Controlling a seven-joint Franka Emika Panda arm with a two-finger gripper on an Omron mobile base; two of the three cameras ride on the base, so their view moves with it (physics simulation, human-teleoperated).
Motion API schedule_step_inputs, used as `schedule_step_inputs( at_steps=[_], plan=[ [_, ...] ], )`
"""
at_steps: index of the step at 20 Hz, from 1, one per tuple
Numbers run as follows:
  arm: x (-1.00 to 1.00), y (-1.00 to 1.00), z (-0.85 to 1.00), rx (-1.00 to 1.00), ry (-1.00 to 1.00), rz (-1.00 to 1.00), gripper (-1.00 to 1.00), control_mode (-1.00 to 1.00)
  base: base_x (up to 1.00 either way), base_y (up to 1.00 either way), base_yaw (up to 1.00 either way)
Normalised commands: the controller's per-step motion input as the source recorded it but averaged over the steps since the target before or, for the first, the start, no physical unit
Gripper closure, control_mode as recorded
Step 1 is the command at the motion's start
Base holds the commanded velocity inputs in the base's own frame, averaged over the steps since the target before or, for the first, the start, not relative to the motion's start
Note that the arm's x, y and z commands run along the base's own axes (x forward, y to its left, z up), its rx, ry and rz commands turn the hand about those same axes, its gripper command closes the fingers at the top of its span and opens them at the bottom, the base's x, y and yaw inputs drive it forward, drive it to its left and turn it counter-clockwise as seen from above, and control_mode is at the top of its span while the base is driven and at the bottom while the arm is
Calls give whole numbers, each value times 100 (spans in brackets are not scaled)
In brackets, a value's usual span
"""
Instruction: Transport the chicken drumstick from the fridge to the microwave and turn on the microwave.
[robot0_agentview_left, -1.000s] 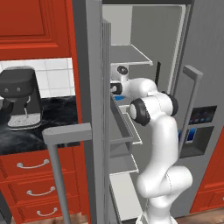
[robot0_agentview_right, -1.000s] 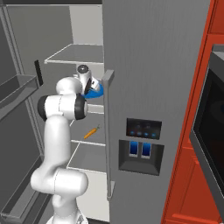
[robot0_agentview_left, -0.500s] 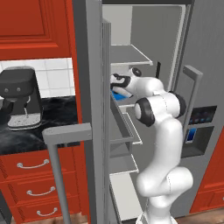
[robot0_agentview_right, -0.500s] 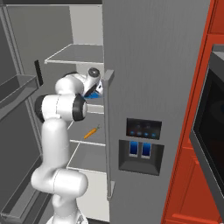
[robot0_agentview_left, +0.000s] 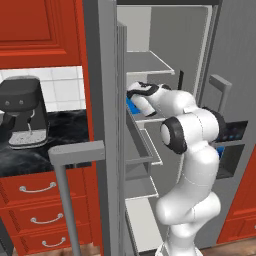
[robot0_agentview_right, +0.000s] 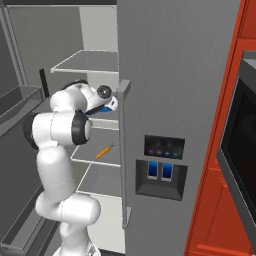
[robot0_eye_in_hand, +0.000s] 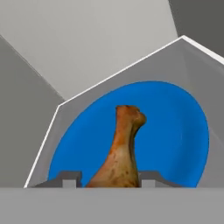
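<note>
**Drumstick on blue plate, gripper straddling it**

Drumstick (robot0_eye_in_hand: 119, 153) is lying on a round blue plate (robot0_eye_in_hand: 175, 131) on a white-edged fridge shelf (robot0_eye_in_hand: 43, 144), pale bone end pointing away from the hand camera, meaty end nearest the fingers. In the hand view the gripper (robot0_eye_in_hand: 105, 178) is sitting right at the meaty end: two small finger tips (robot0_eye_in_hand: 70, 177) are showing on either side of the drumstick, jaws apart with the meat between them. Can't tell whether the tips are touching the meat or just beside it, so no confirmed grip.

From the left base view the arm is reaching into the open fridge (robot0_agentview_left: 200, 50) at the middle shelf level, hand (robot0_agentview_left: 142, 97) over the plate (robot0_agentview_left: 131, 105). From the right base view the wrist is sitting just behind the closed fridge door's bar handle (robot0_agentview_right: 123, 150), a sliver of blue plate (robot0_agentview_right: 113, 104) beside it. An orange carrot (robot0_agentview_right: 103, 151) is lying on the shelf below. The dispenser panel (robot0_agentview_right: 162, 162) is glowing blue on the closed door. The microwave (robot0_agentview_right: 240, 145) is sitting at the far right, set in red cabinets. A black coffee machine (robot0_agentview_left: 22, 117) is standing on the dark counter left of the fridge.
</note>
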Motion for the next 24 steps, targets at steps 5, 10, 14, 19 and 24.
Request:
schedule_step_inputs(
  at_steps=[5, 10, 14, 19, 24],
  plan=[
    [-64, -5, 75, 1, -18, 1, 100, -100, 0, 0, 0],
    [-69, -29, 71, 3, 4, 1, 100, -100, 0, 0, 0],
    [-71, -5, 69, -1, 19, 0, 100, -100, 0, 0, 0],
    [-75, 0, 78, -5, 18, 5, 100, -100, 0, 0, 0],
    [-78, 0, 73, -2, 15, 11, 100, -100, 0, 0, 0]
  ],
)
